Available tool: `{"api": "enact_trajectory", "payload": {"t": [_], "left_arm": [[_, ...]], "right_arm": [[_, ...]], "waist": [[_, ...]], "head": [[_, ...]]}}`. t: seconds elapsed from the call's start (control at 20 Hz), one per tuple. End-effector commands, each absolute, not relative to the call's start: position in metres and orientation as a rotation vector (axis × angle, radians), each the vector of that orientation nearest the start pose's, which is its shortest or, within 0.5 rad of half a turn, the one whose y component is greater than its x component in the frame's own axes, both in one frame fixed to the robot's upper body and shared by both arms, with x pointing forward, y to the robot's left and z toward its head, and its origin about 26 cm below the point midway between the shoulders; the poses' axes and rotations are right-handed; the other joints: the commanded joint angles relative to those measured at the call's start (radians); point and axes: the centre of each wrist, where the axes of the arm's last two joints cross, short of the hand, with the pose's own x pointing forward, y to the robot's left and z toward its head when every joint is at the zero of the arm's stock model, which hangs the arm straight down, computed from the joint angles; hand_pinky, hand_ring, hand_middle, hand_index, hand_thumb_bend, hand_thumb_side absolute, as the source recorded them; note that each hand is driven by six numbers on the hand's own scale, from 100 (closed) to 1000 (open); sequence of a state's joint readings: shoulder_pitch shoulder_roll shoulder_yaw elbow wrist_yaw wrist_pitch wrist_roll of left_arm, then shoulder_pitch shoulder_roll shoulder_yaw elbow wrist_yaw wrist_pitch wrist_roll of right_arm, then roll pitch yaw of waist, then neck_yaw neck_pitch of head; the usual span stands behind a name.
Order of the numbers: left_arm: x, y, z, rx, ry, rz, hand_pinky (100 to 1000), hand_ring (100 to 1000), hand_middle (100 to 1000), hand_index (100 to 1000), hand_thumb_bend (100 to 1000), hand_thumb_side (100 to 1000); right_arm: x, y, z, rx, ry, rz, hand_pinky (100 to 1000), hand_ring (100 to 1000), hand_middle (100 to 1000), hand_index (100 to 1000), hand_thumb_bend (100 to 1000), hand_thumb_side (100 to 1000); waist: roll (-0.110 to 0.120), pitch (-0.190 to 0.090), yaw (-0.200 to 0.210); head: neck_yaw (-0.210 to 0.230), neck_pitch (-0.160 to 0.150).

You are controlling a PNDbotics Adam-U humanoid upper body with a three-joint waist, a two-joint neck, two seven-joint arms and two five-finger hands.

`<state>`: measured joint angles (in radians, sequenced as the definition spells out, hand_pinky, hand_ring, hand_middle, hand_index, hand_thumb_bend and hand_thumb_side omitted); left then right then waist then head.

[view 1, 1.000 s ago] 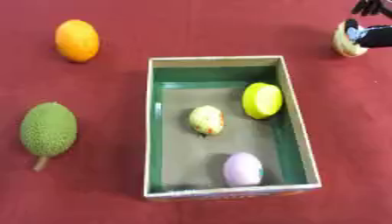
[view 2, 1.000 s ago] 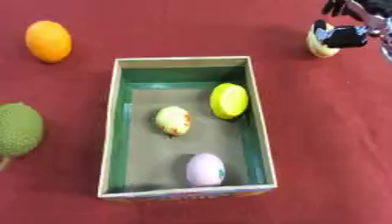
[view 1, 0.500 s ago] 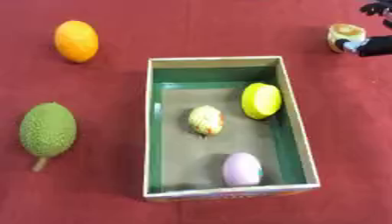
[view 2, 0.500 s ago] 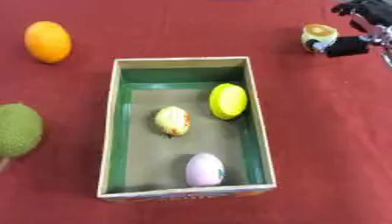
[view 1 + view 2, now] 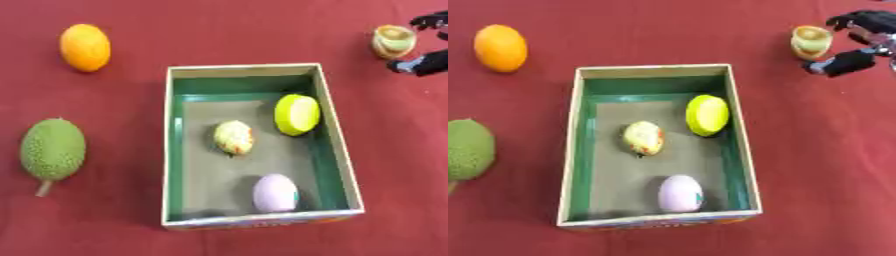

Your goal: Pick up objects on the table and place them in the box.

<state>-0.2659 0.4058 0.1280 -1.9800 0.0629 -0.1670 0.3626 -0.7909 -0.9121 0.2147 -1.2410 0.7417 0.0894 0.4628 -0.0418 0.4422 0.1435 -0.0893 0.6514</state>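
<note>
The small yellow-green cup-shaped object (image 5: 811, 42) stood on the red tablecloth (image 5: 815, 150) at about one o'clock from the box (image 5: 744, 145), well apart from its far right corner. Just beside it, at its three to four o'clock, was the right hand (image 5: 859, 47): dark fingers (image 5: 852, 20) arched past the object's far side and a thumb (image 5: 839, 64) lay on its near side, spread and apparently not touching it, so the hand looked released, holding nothing. The left hand showed in neither view. Inside the box lay a lime-yellow round piece (image 5: 707, 115), a speckled yellow fruit (image 5: 643, 138) and a pale lilac egg shape (image 5: 680, 193). Out at ten o'clock sat an orange (image 5: 85, 47), and at nine o'clock a green bumpy fruit (image 5: 52, 148). The step in hand seemed to be the reach for the small object; the next move would call for bringing fingers and thumb in around it, then lifting it over the box wall into the box at seven o'clock.
</note>
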Motion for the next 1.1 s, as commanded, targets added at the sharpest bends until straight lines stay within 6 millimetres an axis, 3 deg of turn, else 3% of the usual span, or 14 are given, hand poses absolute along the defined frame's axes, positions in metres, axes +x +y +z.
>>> {"api": "enact_trajectory", "payload": {"t": [0.05,0.45,0.85,1.1], "left_arm": [[0.293,0.309,0.217,0.435,-2.495,0.084,752,598,577,800,100,523],[0.293,0.309,0.217,0.427,-2.495,0.085,750,597,577,800,100,529],[0.293,0.308,0.218,0.417,-2.497,0.085,749,597,577,800,100,534],[0.293,0.308,0.218,0.411,-2.498,0.083,750,598,578,801,100,539]], "right_arm": [[0.400,-0.394,0.305,-1.277,-1.148,1.311,865,915,868,961,442,563],[0.405,-0.387,0.307,-1.372,-1.247,1.221,820,859,822,910,368,550],[0.415,-0.388,0.297,-1.488,-1.240,1.215,817,860,814,894,455,655],[0.418,-0.390,0.293,-1.553,-1.211,1.247,819,866,820,895,452,718]], "waist": [[0.005,-0.018,0.000],[0.007,-0.008,0.005],[0.008,0.006,0.012],[0.009,0.015,0.015]], "head": [[-0.001,-0.012],[-0.003,-0.014],[-0.007,-0.025],[-0.008,-0.030]]}}
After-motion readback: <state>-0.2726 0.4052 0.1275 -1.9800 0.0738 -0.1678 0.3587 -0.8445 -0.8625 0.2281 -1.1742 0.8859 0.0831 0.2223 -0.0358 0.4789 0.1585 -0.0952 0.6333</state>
